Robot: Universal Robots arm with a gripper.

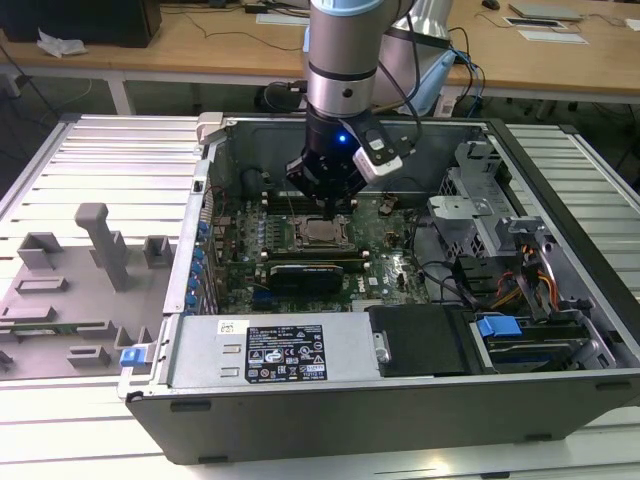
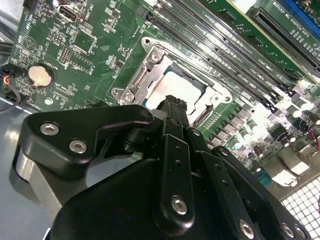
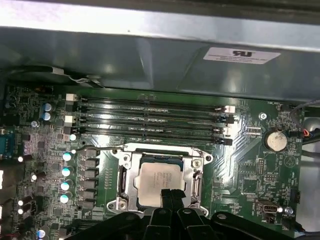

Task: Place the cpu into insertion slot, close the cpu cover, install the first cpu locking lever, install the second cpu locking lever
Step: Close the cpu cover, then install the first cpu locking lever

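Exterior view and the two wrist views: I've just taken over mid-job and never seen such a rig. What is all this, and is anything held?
The exterior view is from a camera off the arm: a grey robot arm reaches into an open dark-grey computer case. Both wrist views are from cameras riding on the arm. In the first wrist view its black end effector hangs over the green motherboard, where the small square silvery cpu lies, the grey metal frame cover flat around it. The end effector is shut, holding nothing, its tip at the chip's edge.
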